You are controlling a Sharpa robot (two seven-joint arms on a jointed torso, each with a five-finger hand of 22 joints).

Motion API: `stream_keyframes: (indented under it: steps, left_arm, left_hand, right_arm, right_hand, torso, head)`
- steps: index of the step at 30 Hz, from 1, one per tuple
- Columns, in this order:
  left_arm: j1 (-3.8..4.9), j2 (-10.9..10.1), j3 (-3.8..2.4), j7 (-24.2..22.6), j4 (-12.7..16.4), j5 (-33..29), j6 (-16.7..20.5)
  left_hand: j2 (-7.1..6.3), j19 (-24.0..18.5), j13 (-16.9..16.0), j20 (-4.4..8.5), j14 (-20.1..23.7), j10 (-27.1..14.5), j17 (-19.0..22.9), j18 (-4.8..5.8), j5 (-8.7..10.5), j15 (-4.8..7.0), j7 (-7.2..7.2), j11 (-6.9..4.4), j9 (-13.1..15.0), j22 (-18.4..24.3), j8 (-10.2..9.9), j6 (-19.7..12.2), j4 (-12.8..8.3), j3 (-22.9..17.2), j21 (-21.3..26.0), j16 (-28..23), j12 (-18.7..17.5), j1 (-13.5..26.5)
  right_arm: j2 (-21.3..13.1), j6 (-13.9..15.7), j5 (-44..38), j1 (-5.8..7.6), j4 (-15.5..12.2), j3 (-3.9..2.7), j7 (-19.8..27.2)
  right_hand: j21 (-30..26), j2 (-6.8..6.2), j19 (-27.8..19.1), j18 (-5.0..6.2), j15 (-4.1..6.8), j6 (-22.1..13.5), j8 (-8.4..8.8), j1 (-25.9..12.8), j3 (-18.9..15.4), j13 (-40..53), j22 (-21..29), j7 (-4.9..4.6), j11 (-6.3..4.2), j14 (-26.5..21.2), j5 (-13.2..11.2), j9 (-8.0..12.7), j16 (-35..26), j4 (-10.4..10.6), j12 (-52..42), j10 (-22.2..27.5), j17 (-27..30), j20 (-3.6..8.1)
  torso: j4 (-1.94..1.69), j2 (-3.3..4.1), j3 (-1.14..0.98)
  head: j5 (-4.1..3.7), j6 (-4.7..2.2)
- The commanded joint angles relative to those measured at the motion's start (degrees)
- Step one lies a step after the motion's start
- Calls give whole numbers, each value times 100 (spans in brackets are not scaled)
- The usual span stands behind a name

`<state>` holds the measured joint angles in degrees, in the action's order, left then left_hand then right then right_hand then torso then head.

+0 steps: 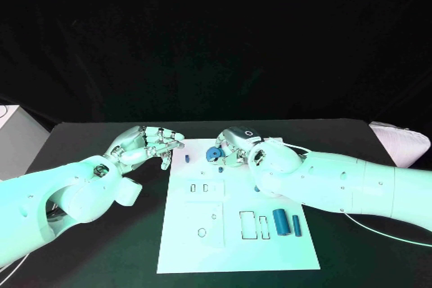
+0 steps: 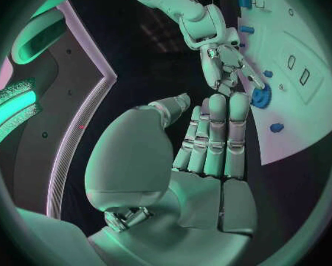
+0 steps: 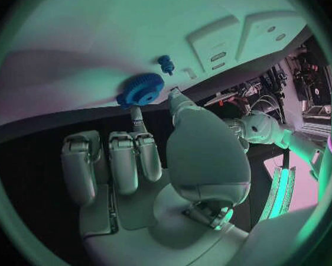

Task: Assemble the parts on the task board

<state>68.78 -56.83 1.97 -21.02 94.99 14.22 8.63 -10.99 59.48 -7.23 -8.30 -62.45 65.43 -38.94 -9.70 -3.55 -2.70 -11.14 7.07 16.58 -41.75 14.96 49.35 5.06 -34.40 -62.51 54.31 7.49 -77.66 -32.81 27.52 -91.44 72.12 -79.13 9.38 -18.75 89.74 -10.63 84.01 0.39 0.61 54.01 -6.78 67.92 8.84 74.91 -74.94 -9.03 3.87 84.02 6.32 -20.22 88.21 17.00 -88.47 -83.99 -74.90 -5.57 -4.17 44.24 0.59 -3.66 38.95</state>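
The silver left hand (image 1: pixel 144 145) hovers at the far left corner of the flat white plastic task board (image 1: pixel 203 247), fingers held out nearly straight, holding nothing. Just right of it, a small round blue toothed gear (image 1: pixel 213 153) sits at the board's far edge, pinched by the silver right hand (image 1: pixel 241 144) (plainly the nearer one). Two blue cylindrical pins (image 1: pixel 287 222) lie lengthwise near the board's right edge.

The task board (image 1: pixel 236 238) lies mid-table (image 1: pixel 108 269) in the lower centre of the frame. A gear (image 1: pixel 213 153) sits at its upper edge, two cylinders (image 1: pixel 280 222) at lower right.
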Motion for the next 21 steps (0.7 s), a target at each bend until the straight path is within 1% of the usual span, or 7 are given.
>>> stream_keyframes:
  steps: [1,8,15,20,21]
  left_arm:
    - [5,3,-4,-23,10,10,-88]
    - [5,-1,-4,-20,11,11,-83]
    - [5,-4,-4,-17,14,14,-78]
    - [5,-9,-4,-16,16,16,-74]
    - [5,-10,-4,-15,17,16,-74]
  left_hand:
    - [28,-37,-8,1,4,-32,-7,34,8,-11,-2,1,8,-7,13,-32,3,-27,-28,-13,-33,-30]
    - [28,-37,-8,1,4,-32,-7,34,8,-11,-2,1,8,-7,13,-32,3,-27,-28,-13,-33,-30]
    - [24,-50,-11,-1,4,-30,-13,34,10,-13,-6,4,14,-22,14,-33,-18,-55,-50,-18,-33,-16]
    - [24,-50,-11,-1,4,-30,-13,34,10,-13,-6,4,14,-22,14,-33,-18,-55,-50,-18,-33,-16]
    - [24,-50,-11,-1,4,-30,-13,34,10,-13,-6,4,14,-22,14,-33,-18,-55,-50,-18,-33,-16]
  right_arm:
    - [-13,-128,121,-4,-1,1,159]
    - [-27,-282,231,-4,-1,3,207]
    - [-36,-539,317,-4,8,10,214]
    - [-56,-641,347,-4,5,15,200]
    - [-62,-647,350,-4,0,15,194]
  right_hand:
    - [26,6,599,-39,-54,-41,32,-66,-51,1358,-1506,-2,41,473,24,7,-10,-5,19,-463,-948,-27]
    - [26,73,599,-39,-56,-18,34,-114,-57,1367,-1506,0,41,476,67,5,-6,-9,9,-471,-959,-30]
    - [26,189,599,-39,-49,24,35,-190,-22,1380,-1506,10,34,478,77,1,-3,-8,-4,-483,-970,-27]
    - [26,212,599,-39,-47,29,39,-239,-22,1386,-1506,11,32,479,80,2,-3,-7,-11,-488,-971,-26]
    - [26,212,599,-39,-47,29,39,-239,-22,1386,-1506,11,32,479,80,2,-3,-7,-11,-488,-971,-26]
  torso:
    - [-1,0,0]
    - [-2,4,-2]
    - [-2,0,-2]
    - [3,1,-3]
    - [-1,0,-2]
  head:
    - [-2,2]
    - [-10,12]
    - [-9,28]
    - [-9,35]
    - [-12,37]
